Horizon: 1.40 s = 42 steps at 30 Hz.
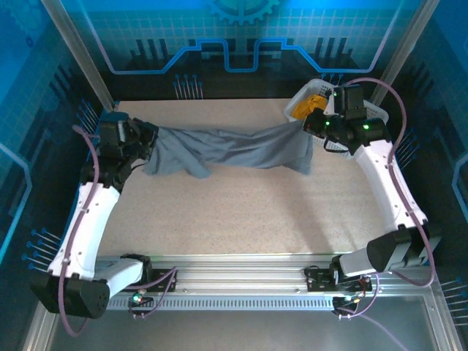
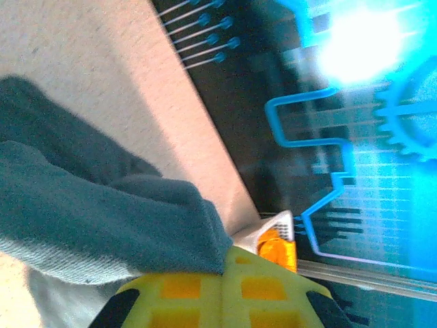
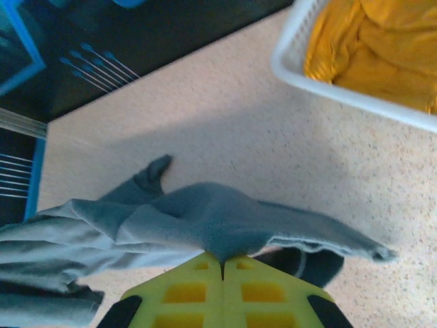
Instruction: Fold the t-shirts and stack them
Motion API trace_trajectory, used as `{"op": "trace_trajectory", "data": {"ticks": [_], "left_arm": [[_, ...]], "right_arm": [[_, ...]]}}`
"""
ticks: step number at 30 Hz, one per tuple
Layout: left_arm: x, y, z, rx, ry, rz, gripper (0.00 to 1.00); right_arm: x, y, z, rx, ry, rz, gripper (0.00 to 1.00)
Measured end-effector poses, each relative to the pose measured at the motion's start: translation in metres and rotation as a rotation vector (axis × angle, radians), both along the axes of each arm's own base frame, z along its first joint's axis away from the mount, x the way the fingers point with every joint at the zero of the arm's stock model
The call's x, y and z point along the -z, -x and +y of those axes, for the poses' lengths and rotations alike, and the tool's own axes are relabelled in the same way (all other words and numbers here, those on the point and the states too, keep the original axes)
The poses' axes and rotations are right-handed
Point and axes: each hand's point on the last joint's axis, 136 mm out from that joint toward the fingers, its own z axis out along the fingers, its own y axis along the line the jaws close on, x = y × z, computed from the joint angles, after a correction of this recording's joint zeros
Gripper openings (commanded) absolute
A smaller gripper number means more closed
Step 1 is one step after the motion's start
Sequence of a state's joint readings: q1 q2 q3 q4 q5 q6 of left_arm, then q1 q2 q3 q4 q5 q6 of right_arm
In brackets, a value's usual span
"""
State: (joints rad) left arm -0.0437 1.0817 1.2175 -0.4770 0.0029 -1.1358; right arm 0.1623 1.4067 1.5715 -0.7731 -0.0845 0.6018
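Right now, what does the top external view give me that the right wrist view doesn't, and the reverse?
Top external: the whole grey t-shirt stretched between the left gripper and the right gripper, above the table, with both arms in frame. Right wrist: up close, the right gripper's yellow pads shut on a bunched grey edge, a loose hem tip trailing to the right. Both: the grey t-shirt, the white basket and the orange-yellow t-shirts inside it.

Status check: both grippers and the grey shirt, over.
Left gripper shut on grey t-shirt, right gripper shut on its other end. Shirt strung between them over the table. Orange-yellow shirts in white basket; nothing blocking.
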Motion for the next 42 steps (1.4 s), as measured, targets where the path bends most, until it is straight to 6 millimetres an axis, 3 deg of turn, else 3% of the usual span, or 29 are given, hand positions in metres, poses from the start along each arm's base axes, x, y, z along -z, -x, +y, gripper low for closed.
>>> {"op": "trace_trajectory", "data": {"ticks": [5,12,14,17,19,21,24,25,26,27,29,30,32,35,37,42], "left_arm": [[-0.058,0.035,0.012,-0.027,-0.039,-0.166,0.00],[-0.149,0.103,0.028,-0.100,-0.133,-0.441,0.00],[-0.175,0.114,0.034,-0.130,-0.155,-0.498,0.00],[-0.203,0.112,0.039,-0.163,-0.173,-0.540,0.00],[-0.207,0.087,0.041,-0.171,-0.178,-0.516,0.00],[-0.193,0.048,0.043,-0.171,-0.180,-0.451,0.00],[-0.135,-0.031,0.051,-0.175,-0.190,-0.281,0.00],[-0.113,-0.054,0.055,-0.176,-0.190,-0.228,0.00],[-0.081,-0.082,0.060,-0.173,-0.188,-0.155,0.00],[-0.051,-0.104,0.064,-0.165,-0.181,-0.087,0.17],[0.009,-0.140,0.073,-0.141,-0.160,0.034,0.61],[0.038,-0.155,0.076,-0.122,-0.144,0.088,0.68],[0.085,-0.173,0.079,-0.082,-0.115,0.177,0.72],[0.122,-0.175,0.075,-0.030,-0.097,0.253,0.70],[0.121,-0.165,0.069,-0.001,-0.098,0.250,0.66],[0.111,-0.089,0.053,0.036,-0.094,0.237,0.56]], "right_arm": [[-0.049,0.028,-0.004,-0.004,-0.027,-0.141,0.00],[-0.131,0.102,-0.017,0.002,-0.081,-0.455,0.00],[-0.148,0.114,-0.018,0.001,-0.092,-0.515,0.00],[-0.160,0.110,-0.017,-0.003,-0.098,-0.544,0.00],[-0.151,0.087,-0.012,-0.007,-0.093,-0.501,0.00],[-0.129,0.056,-0.007,-0.007,-0.081,-0.427,0.00],[-0.078,-0.004,0.004,-0.015,-0.062,-0.272,0.00],[-0.058,-0.024,0.009,-0.020,-0.059,-0.216,0.04],[-0.031,-0.047,0.014,-0.027,-0.055,-0.148,0.19],[-0.008,-0.064,0.019,-0.036,-0.055,-0.089,0.30],[0.038,-0.097,0.028,-0.051,-0.045,0.038,0.44],[0.059,-0.112,0.032,-0.060,-0.034,0.085,0.48],[0.101,-0.129,0.037,-0.069,-0.010,0.176,0.53],[0.148,-0.123,0.040,-0.076,0.024,0.309,0.53],[0.163,-0.116,0.044,-0.086,0.048,0.360,0.52],[0.183,-0.114,0.064,-0.111,0.113,0.395,0.43]]}}
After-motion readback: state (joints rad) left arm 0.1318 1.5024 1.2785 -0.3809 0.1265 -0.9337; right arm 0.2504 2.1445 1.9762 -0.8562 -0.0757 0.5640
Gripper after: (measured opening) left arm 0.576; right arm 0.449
